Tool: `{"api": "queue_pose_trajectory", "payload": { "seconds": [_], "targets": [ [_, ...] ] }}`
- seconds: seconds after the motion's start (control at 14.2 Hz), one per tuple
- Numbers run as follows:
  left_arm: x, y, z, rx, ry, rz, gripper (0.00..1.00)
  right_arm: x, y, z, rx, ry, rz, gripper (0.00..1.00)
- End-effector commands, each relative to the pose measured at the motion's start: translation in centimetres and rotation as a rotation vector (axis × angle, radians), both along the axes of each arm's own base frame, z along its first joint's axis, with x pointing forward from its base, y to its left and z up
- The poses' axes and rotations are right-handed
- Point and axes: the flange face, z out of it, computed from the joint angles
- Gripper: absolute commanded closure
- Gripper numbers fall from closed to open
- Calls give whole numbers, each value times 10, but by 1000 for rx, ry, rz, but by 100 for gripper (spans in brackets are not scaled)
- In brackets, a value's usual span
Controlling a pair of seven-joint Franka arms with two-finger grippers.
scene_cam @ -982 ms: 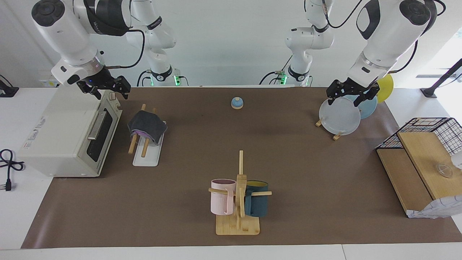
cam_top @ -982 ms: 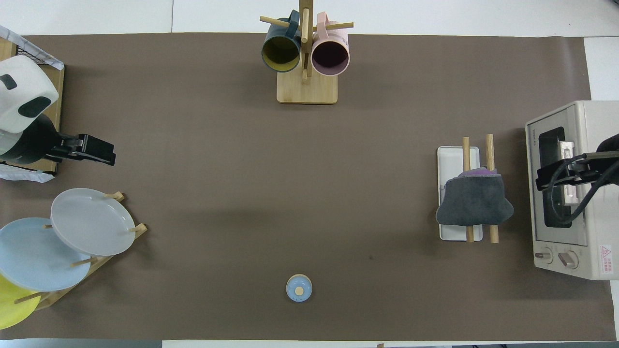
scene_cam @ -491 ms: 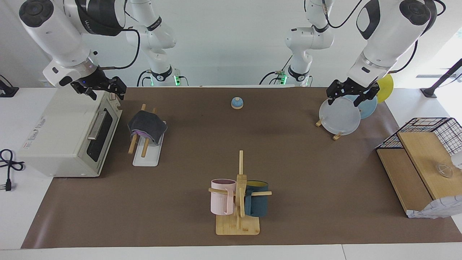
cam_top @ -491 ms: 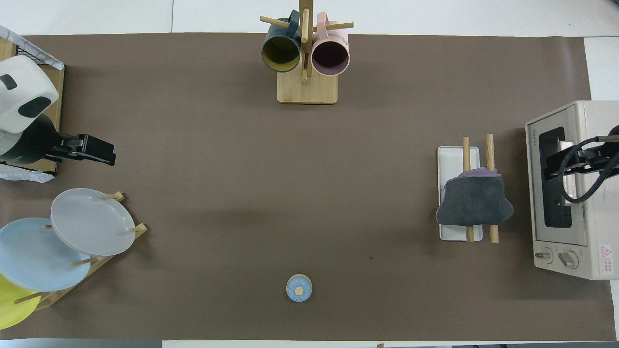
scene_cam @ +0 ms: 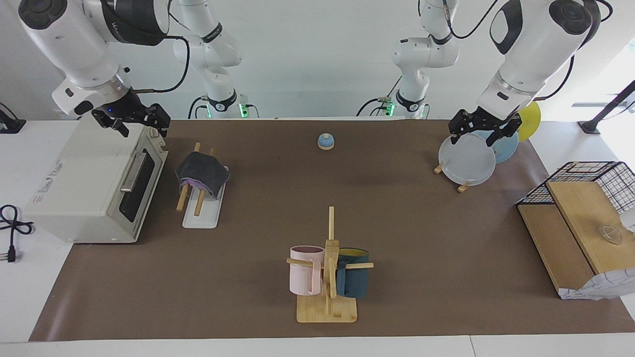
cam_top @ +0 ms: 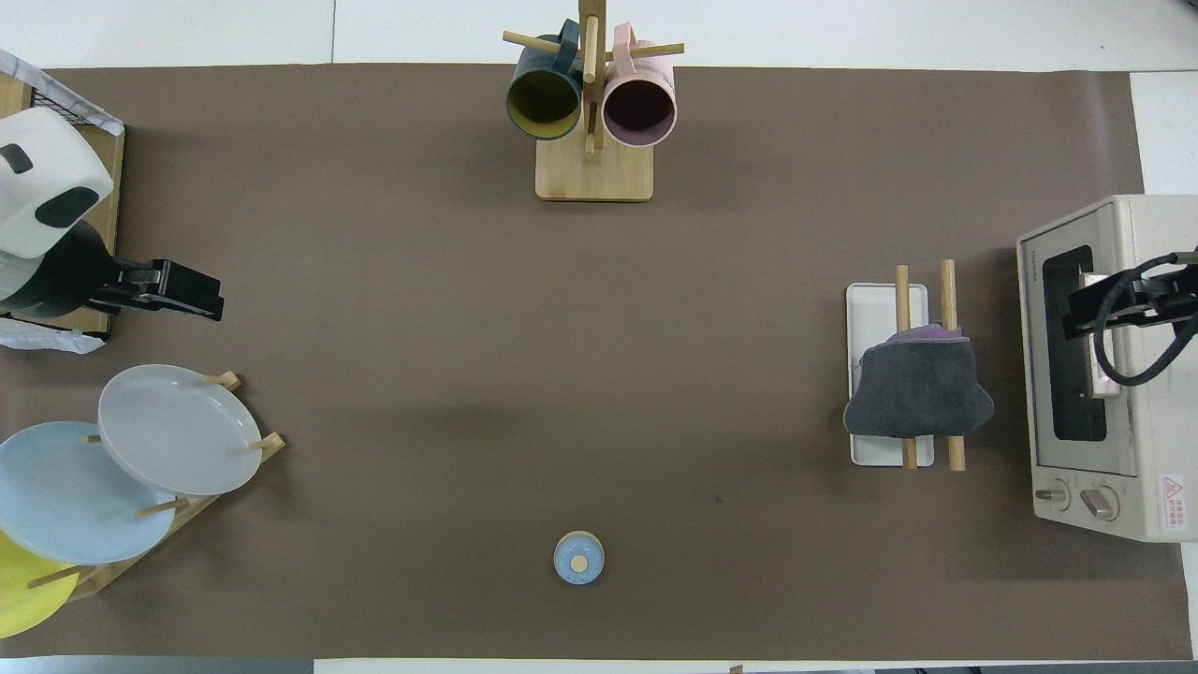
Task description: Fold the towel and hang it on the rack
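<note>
A dark grey towel with a purple underside drapes the light wooden rods of a white-based rack on a brown table mat.

The towel drapes over the rack, with the toaster oven beside it at nine o'clock in the facing view.

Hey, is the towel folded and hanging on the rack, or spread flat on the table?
Folded and hanging: the towel drapes across both rods of the rack, grey face out, purple edge showing.

A plain white wall backs a white table under a brown mat, with perhaps window daylight at one edge.
</note>
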Motion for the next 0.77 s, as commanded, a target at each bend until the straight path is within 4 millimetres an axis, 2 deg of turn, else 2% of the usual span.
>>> {"api": "queue_pose_trajectory", "payload": {
  "seconds": [0.0,0.14,0.49,0.7],
  "targets": [
    [-5,2,4,-11,2,4,0,-4,-1,10,14,-12,-28,0],
    [-5,2,4,-11,0,4,0,-4,-5,10,14,-13,-33,0],
    [-5,2,4,-11,0,4,0,0,3,10,8,-20,-17,0],
    [-5,2,4,-11,0,4,0,1,1,16,10,-36,-22,0]
  ]
}}
